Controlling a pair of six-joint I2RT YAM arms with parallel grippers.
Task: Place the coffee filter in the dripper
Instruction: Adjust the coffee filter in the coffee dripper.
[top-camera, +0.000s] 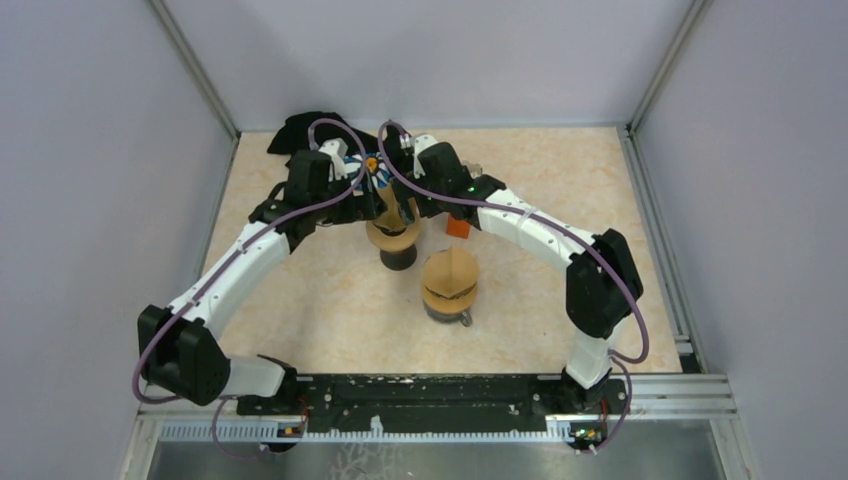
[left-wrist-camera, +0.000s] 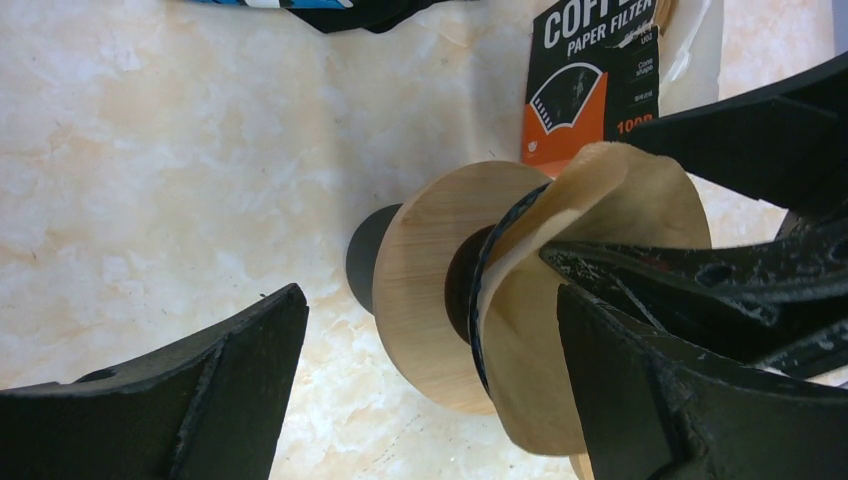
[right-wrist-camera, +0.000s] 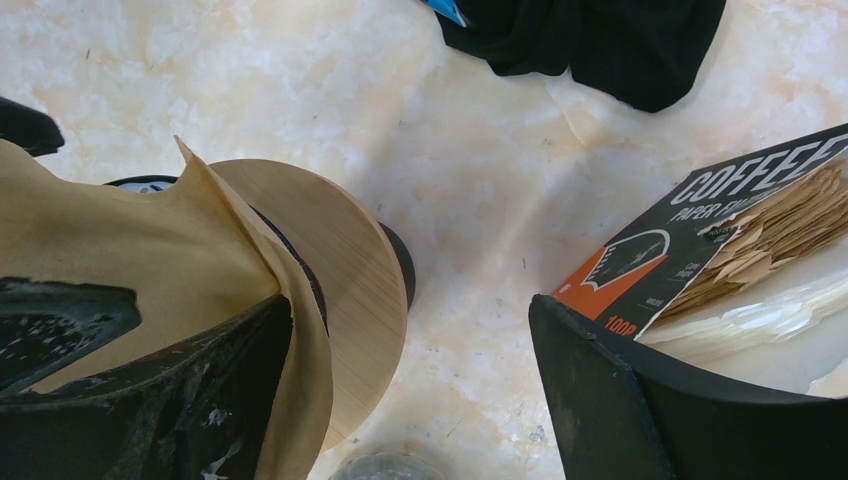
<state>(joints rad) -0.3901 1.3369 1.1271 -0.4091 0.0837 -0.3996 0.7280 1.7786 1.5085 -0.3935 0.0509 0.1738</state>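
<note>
Two drippers stand on the worktop (top-camera: 300, 300), top view. Left wrist: left gripper (left-wrist-camera: 430, 300) spread, coffee filter (left-wrist-camera: 620, 200) between its fingers, rim buckled. Right wrist: right gripper (right-wrist-camera: 410, 305) spread, one finger seemingly inside the filter; lifting off could drag it out.

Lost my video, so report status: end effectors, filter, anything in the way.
Left end effector open, right end effector open, both at the dripper. Coffee filter in it, rim creased, one right finger inside. Filter pack beside, apart.
</note>
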